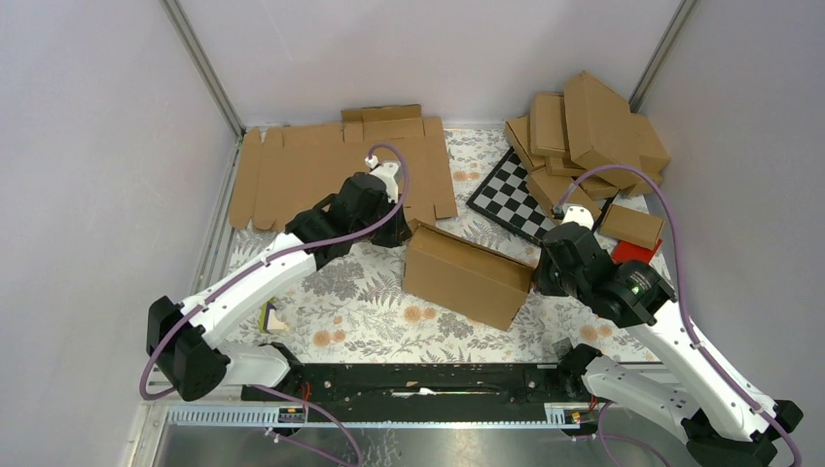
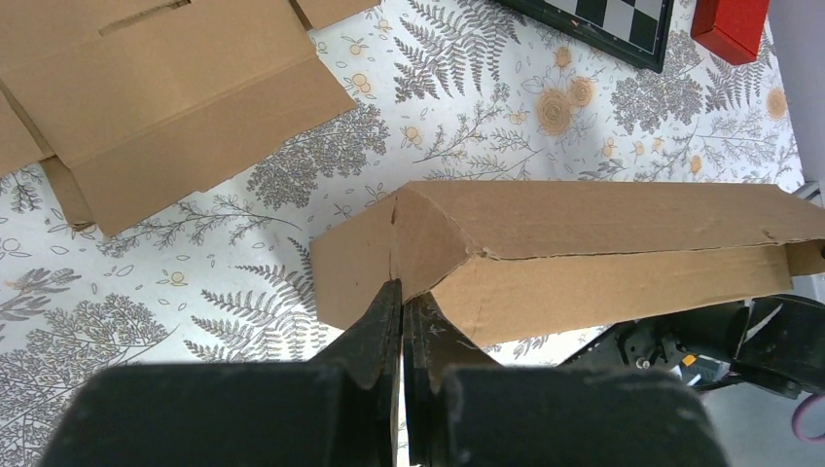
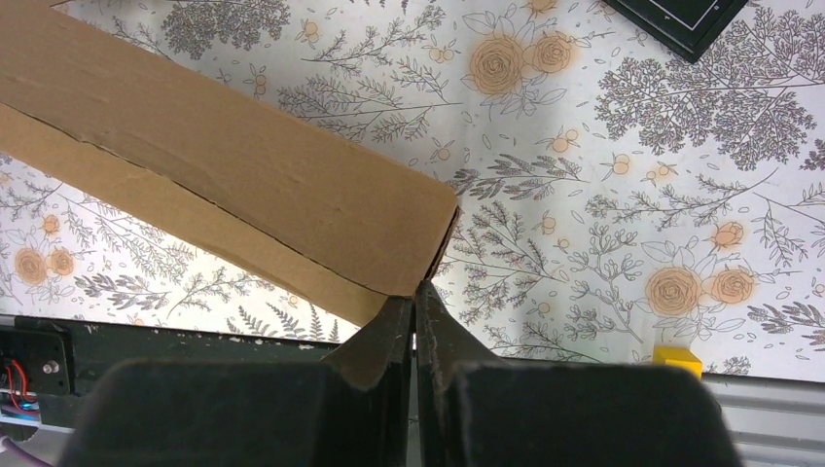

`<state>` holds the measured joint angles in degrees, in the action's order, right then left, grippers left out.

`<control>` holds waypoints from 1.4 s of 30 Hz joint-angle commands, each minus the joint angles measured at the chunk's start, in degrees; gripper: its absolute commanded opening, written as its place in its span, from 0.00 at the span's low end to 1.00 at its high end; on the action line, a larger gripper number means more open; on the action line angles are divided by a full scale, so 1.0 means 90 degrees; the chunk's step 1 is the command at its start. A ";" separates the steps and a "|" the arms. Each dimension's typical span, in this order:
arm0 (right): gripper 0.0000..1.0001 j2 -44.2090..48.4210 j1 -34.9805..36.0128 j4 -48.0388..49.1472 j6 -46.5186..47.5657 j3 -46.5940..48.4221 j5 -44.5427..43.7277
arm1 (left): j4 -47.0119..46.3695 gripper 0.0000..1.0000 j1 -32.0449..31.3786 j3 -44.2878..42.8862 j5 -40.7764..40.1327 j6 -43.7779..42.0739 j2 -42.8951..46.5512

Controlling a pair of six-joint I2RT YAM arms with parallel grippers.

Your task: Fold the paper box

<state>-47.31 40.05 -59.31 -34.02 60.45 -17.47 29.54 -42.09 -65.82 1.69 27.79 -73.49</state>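
Observation:
The paper box [image 1: 467,274] is an open brown cardboard mailer on the floral cloth in mid-table, standing on a long side. My left gripper [image 1: 401,233] is at its left end. In the left wrist view the gripper [image 2: 401,289] is shut, pinching the end wall of the box [image 2: 603,243] at its near corner. My right gripper [image 1: 538,277] is at the box's right end. In the right wrist view the gripper [image 3: 415,292] is shut on the end edge of the box [image 3: 243,185].
Flat die-cut cardboard sheets [image 1: 321,165] lie at the back left. A pile of folded boxes [image 1: 589,131] sits at the back right, with a checkered board [image 1: 511,199], a small brown box [image 1: 630,226] and a red object [image 1: 637,251] nearby. A black rail [image 1: 418,379] runs along the front edge.

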 commanded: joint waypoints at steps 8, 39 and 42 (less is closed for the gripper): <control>0.00 -0.0209 -0.0015 -0.0084 0.0387 -0.0084 0.0352 | 0.0553 0.00 0.0320 -0.1084 0.0707 0.0494 -0.0532; 0.00 -0.0116 -0.0011 0.0169 0.0792 -0.0091 0.0184 | 0.1573 0.00 0.1249 -0.1650 0.2046 0.0786 -0.1063; 0.00 -0.0100 -0.0016 0.0164 0.0792 -0.0066 0.0168 | 0.1493 0.00 0.1204 -0.1399 0.2002 0.0789 -0.0956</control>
<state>-48.36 40.05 -56.25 -28.25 60.16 -16.82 44.45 -31.31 -80.12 20.12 34.81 -84.53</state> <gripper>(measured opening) 0.055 0.013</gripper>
